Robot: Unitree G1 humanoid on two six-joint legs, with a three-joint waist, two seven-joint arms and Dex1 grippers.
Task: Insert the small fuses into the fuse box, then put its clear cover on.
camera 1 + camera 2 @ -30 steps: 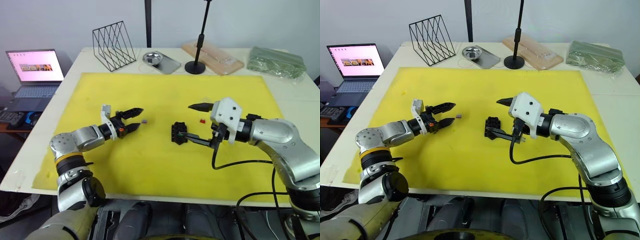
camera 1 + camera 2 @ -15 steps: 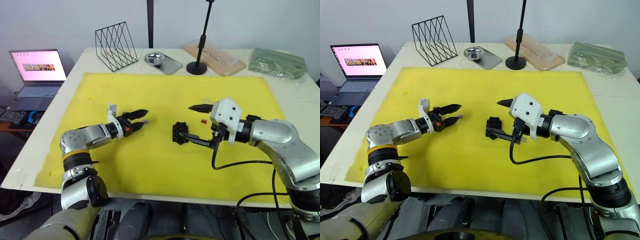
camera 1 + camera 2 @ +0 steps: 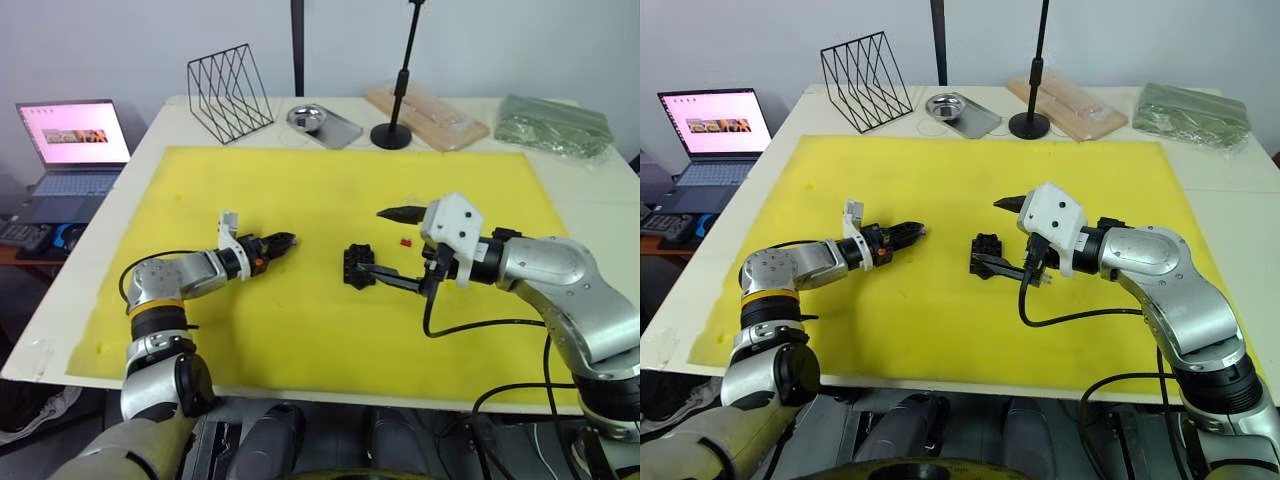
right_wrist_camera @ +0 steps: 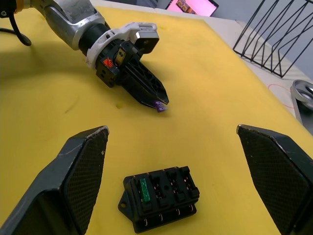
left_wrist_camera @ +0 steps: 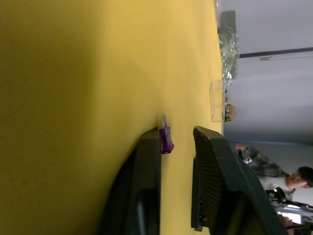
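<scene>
Fingers [image 5: 149, 161] of the left gripper [image 3: 283, 241] stand nearly closed, a small grey-purple fuse [image 5: 166, 139] between their tips and touching one pad; the other pad stands just off it, so a firm grip cannot be confirmed. That fuse [image 4: 159, 106] lies low on the yellow mat [image 3: 300, 190], well apart from the fuse box [image 3: 357, 266] on its left side. Fingers of the right gripper [image 3: 394, 248] are spread wide, one black finger [image 4: 78, 176] on each side of the fuse box [image 4: 161, 198], holding nothing. A green fuse [image 4: 145, 189] sits in an end slot of the fuse box; its other slots look unfilled. A red fuse [image 3: 405, 241] lies on the mat just beyond the fuse box, near the right gripper. The mat covers the counter [image 3: 600, 200]. The clear cover [image 5: 217, 100] stands on the mat, far from the fuse box.
</scene>
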